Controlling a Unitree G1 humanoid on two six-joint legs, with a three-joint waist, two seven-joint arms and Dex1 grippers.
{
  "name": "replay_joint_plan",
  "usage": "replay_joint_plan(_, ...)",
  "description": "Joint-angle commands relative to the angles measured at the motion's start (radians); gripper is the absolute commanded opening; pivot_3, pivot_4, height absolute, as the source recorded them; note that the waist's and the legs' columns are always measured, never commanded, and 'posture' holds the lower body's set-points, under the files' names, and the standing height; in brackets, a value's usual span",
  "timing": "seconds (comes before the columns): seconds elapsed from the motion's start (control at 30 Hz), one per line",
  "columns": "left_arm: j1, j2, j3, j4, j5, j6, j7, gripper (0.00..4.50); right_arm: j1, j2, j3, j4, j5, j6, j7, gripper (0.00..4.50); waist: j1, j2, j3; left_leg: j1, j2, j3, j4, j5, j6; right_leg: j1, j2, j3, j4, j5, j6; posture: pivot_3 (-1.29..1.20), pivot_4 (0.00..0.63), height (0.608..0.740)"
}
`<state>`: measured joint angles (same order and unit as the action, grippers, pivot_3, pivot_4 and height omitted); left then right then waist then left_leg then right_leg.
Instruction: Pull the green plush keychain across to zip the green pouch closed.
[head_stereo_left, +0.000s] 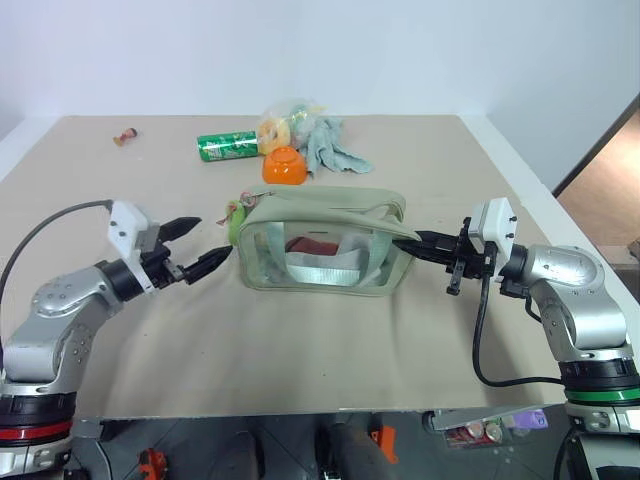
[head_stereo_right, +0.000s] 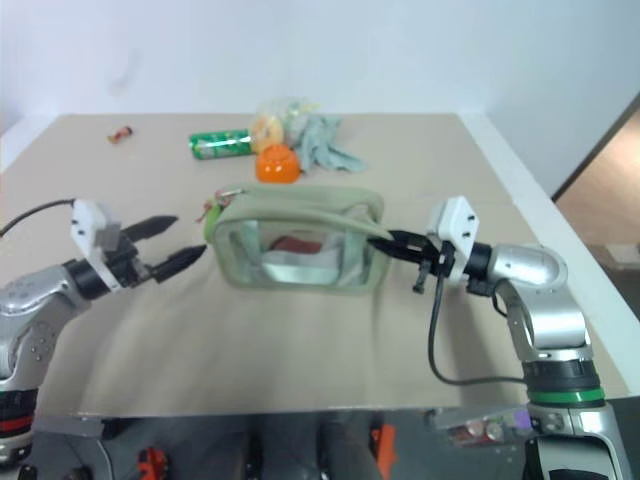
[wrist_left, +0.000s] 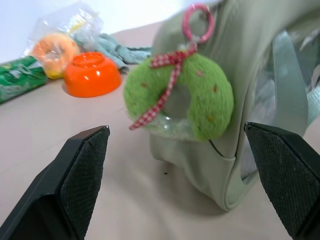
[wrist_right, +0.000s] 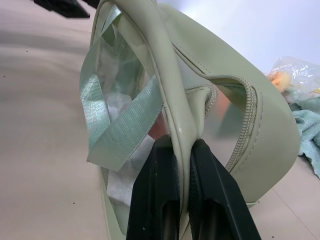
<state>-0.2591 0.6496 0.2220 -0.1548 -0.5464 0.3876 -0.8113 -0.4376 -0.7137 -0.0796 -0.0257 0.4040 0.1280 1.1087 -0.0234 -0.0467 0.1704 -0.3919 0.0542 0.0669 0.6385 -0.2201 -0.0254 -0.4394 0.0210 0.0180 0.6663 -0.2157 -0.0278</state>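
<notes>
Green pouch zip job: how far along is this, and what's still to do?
Done: the right gripper is shut on the green pouch at its right end, bracing it. In hand: the left gripper, jaws open, faces the green plush keychain hanging at the pouch's left end, not touching it. Left: grip the keychain and pull it across; whether the zipper has moved at all is unclear.

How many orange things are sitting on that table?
2. A small orange plastic bowl lies upside down behind the pale green fabric pouch, and an orange ring-shaped item sits inside the clear plastic bag just behind the bowl. More could be hidden behind the bag.
</notes>
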Motion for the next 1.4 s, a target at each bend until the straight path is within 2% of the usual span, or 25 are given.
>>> replay_joint_plan(0.03, -0.037, -0.002, -0.011, 0.019, 0.032, -0.046, -0.005, 4.5, -0.003, -0.019, -0.028, -0.026, 0.005, -0.005, -0.007, 0.05, 0.001, 0.0, 0.0, 0.0, 0.0, 0.0, 0.0, 0.0, 0.0, 0.0, 0.0, 0.0, 0.0, 0.0, 0.0, 0.0, 0.15, 0.74)
replay_joint_plan(0.4, -0.093, -0.032, -0.059, 0.082, 0.096, -0.133, -0.024, 4.5, 0.001, -0.029, -0.034, -0.034, 0.005, 0.002, -0.015, 0.05, 0.001, 0.0, 0.0, 0.0, -0.001, 0.0, 0.0, 0.0, 0.0, 0.0, -0.001, 0.0, 0.0, 0.0, 0.0, 0.0, 0.15, 0.74)
replay_joint_plan(0.8, -0.14, -0.057, -0.085, 0.072, 0.095, -0.139, -0.061, 4.5, -0.01, -0.028, -0.028, -0.019, 0.002, -0.006, -0.022, 0.05, 0.001, 0.0, 0.0, -0.001, -0.001, 0.0, 0.0, 0.0, 0.0, 0.0, -0.001, 0.0, 0.0, 0.0, 0.001, 0.0, 0.15, 0.74)
replay_joint_plan(0.93, -0.15, -0.061, -0.075, 0.09, 0.103, -0.148, -0.046, 3.52, -0.015, -0.027, -0.024, -0.014, 0.0, -0.005, -0.022, 0.0, 0.001, 0.0, 0.0, 0.0, -0.001, 0.0, 0.0, 0.0, 0.0, 0.0, -0.001, 0.0, 0.0, 0.0, 0.001, 0.0, 0.15, 0.74)
replay_joint_plan(0.97, -0.152, -0.061, -0.074, 0.094, 0.105, -0.151, -0.043, 3.06, -0.016, -0.026, -0.023, -0.014, -0.001, -0.004, -0.022, 0.0, 0.001, 0.0, 0.0, 0.0, -0.001, 0.0, 0.0, 0.0, 0.0, 0.0, -0.001, 0.0, 0.0, 0.0, 0.001, 0.0, 0.15, 0.74)
replay_joint_plan(1.27, -0.147, -0.064, -0.074, 0.106, 0.114, -0.165, -0.044, 0.03, -0.025, -0.027, -0.017, -0.003, -0.007, -0.003, -0.018, 0.0, 0.001, 0.0, 0.0, 0.0, -0.001, 0.0, 0.0, 0.0, 0.0, 0.0, -0.001, 0.0, 0.0, 0.0, 0.001, 0.0, 0.15, 0.74)
replay_joint_plan(1.4, -0.146, -0.062, -0.07, 0.102, 0.114, -0.169, -0.043, 0.03, -0.027, -0.028, -0.015, 0.0, -0.007, -0.002, -0.014, 0.0, 0.001, 0.0, 0.0, 0.0, -0.001, 0.0, 0.0, 0.0, 0.0, 0.0, -0.001, 0.0, 0.0, 0.0, 0.001, 0.0, 0.15, 0.74)
